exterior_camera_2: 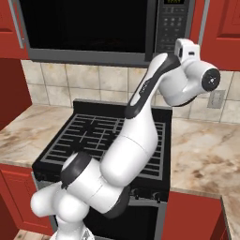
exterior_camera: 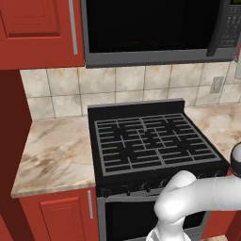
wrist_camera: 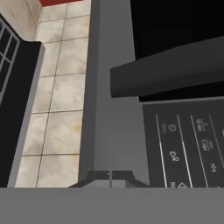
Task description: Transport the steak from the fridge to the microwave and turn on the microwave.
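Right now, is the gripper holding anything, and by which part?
Nothing held. The gripper is shut with its fingertips together and nothing between them, close to the microwave by the keypad.

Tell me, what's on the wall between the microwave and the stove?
Beige wall tiles fill the stretch between the microwave above and the stove below. Nothing hangs there. The left base view shows it best.
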Controlling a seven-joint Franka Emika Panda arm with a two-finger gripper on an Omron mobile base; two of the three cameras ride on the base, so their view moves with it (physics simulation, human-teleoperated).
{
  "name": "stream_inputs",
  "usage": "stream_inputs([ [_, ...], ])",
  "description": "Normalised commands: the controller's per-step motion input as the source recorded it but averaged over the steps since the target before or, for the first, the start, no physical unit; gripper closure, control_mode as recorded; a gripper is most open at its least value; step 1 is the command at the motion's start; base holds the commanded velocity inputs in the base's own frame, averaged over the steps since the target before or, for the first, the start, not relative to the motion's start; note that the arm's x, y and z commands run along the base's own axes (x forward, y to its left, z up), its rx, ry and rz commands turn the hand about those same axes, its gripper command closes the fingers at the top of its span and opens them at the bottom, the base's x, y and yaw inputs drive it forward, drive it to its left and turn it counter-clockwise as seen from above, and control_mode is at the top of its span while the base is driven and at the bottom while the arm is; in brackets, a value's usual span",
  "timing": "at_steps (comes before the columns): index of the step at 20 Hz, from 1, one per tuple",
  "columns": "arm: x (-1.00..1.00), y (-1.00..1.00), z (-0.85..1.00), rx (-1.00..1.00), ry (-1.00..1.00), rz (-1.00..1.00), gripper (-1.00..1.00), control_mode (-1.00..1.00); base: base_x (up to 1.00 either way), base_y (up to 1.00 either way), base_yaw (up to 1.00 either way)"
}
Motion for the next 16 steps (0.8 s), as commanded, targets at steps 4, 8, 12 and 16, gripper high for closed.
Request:
stream_inputs([
  [4,0.15,-0.03,0.21,0.04,0.00,0.00,1.00,-1.00,0.00,0.00,0.00],
  [8,0.02,-0.17,0.32,0.07,0.00,0.00,1.00,-1.00,0.00,0.00,0.00],
  [12,0.00,-0.23,0.29,0.07,0.00,0.00,1.00,-1.00,0.00,0.00,0.00],
  [16,0.02,-0.09,0.08,0.03,0.00,0.00,1.00,-1.00,0.00,0.00,0.00],
])
